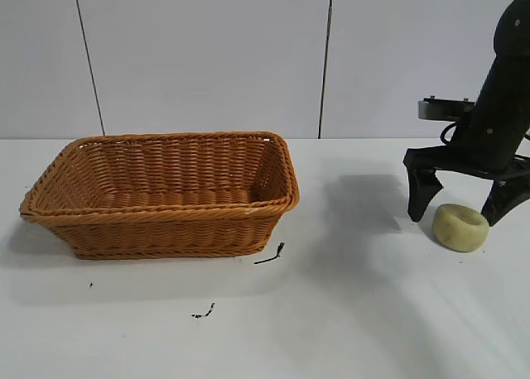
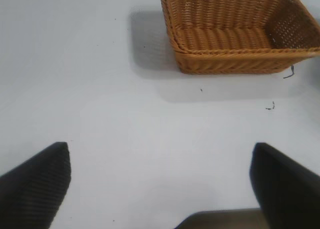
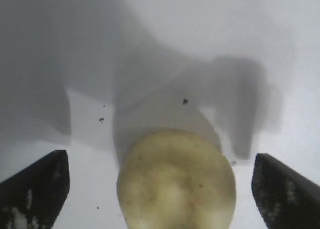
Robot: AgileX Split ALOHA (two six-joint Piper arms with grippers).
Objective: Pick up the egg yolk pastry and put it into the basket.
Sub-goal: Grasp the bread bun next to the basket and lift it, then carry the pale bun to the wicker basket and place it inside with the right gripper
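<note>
The right gripper hangs spread wide over the egg yolk pastry, which sits on the tabletop between its fingers. The basket stands well apart. The left gripper, also spread, hovers above bare tabletop.

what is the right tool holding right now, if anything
Nothing yet. The right tool is open, one finger on each side of the egg yolk pastry on the table, gaps showing on both sides in the wrist view.
</note>
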